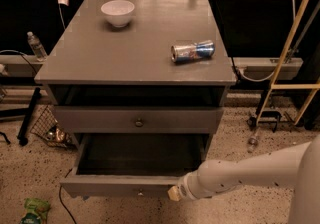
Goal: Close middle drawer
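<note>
The middle drawer (120, 185) is pulled far out of the grey cabinet (135, 48). Its dark inside is empty, and its flat front has a small round knob (140, 191). Above it, the top drawer (137, 119), with a bigger knob, is nearly in. The lowest drawer is hidden under the open one. My gripper (173, 193) is at the end of the white arm (240, 173), which comes in from the lower right. It rests against the right part of the middle drawer's front, to the right of the knob.
A white bowl (118, 12) and a crushed can (193, 51) lie on the cabinet top. A wire basket (49, 129) and a dark stand leg (27, 118) are at the left on the floor. A green wrapper (34, 211) lies at the lower left, and a yellow frame (295, 43) stands at the right.
</note>
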